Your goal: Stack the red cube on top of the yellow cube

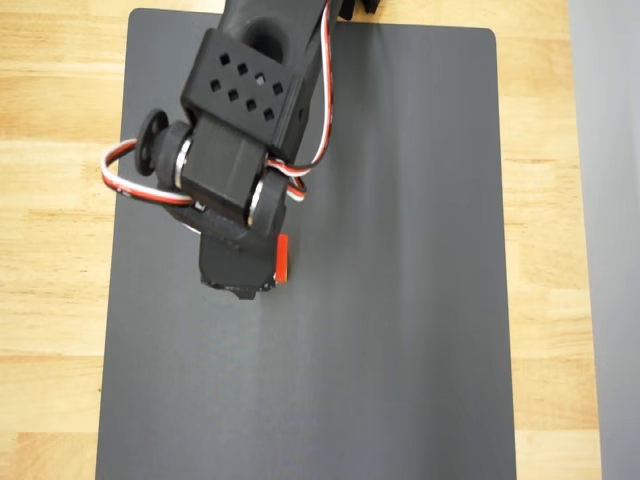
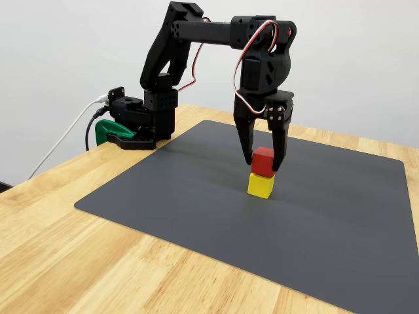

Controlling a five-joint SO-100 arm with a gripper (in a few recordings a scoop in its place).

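My fingers grip the red cube, which sits on the yellow cube mid-mat; bare mat surrounds the yellow cube, its edges well apart.

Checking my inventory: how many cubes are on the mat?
2. The red cube sits on the yellow cube mid-mat, between the gripper fingers. From overhead the arm covers most of the stack, so nothing else can be ruled out beneath it.

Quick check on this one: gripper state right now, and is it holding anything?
Gripper: shut on the red cube, which sits on top of the yellow cube; not yet let go.
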